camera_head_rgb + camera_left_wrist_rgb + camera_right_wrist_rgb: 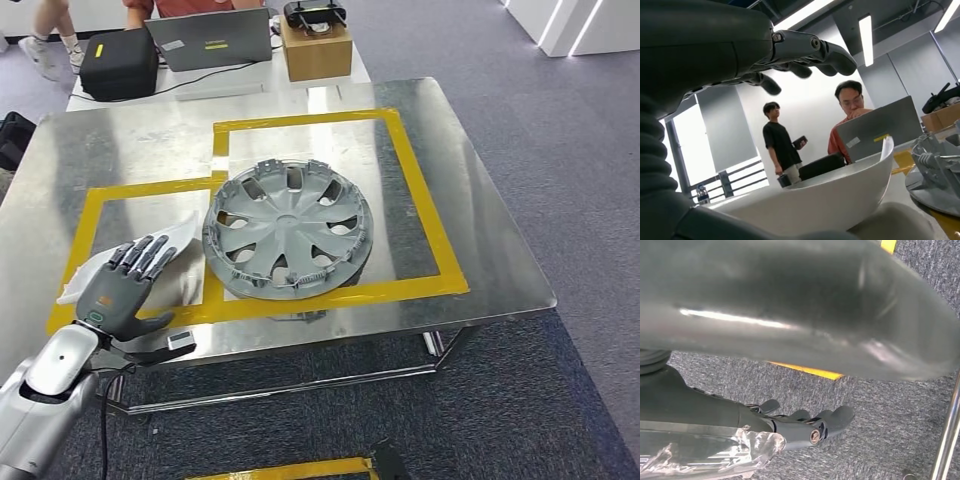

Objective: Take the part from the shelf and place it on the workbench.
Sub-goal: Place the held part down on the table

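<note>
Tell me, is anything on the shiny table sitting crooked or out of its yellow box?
Yes. The grey hubcap pokes over the yellow tape at its lower left, not fully inside the square. The white part under the left hand sits crooked, its left end over the yellow tape.

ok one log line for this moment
left hand: over white part, fingers spread | hubcap: on workbench | right hand: below bench, empty

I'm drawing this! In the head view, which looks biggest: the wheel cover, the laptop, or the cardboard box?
1. Wheel cover, easily the largest.
2. Laptop.
3. Cardboard box, smallest.
The laptop and box sit farther from the camera, so they look smaller than they really are.
</note>
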Robot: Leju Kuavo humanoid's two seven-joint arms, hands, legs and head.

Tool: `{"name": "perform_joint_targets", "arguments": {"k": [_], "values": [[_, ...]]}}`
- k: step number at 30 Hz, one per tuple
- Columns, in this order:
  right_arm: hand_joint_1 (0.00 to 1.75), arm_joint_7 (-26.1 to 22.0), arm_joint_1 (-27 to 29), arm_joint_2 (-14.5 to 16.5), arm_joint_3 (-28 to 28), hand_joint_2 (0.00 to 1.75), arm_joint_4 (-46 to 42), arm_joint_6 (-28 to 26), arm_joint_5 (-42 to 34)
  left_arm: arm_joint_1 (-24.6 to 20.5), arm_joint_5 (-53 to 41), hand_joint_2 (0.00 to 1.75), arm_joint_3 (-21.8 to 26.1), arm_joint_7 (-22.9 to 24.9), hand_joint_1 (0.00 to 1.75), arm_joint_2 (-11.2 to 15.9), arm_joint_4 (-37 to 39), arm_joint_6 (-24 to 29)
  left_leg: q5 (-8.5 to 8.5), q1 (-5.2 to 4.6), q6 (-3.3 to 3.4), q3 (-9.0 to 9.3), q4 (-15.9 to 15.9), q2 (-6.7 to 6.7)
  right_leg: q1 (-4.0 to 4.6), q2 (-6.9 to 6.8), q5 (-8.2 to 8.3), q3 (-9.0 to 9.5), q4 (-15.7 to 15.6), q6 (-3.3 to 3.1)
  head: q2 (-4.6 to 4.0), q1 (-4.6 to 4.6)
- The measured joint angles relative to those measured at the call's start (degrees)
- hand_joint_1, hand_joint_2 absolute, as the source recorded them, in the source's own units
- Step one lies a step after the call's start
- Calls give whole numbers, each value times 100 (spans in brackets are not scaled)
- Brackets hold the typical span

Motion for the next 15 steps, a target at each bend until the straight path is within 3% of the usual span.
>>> {"name": "perform_joint_targets", "arguments": {"k": [12, 15], "values": [[0, 0, 1, 0, -11, 0, 0, -7, 11, 1, 74, 0, 0, -10, 0, -25, 0, 12, -6, -2, 7, -3, 8, 0, -10, 1, 2, 3, -7, 4, -1, 1], [0, 0, 2, 1, -16, 0, 0, -13, 11, 3, 109, 0, 2, -7, 0, -32, 0, 37, -25, -26, 109, -16, 46, -1, -42, 2, 26, 14, -42, 57, -1, -3]]}}
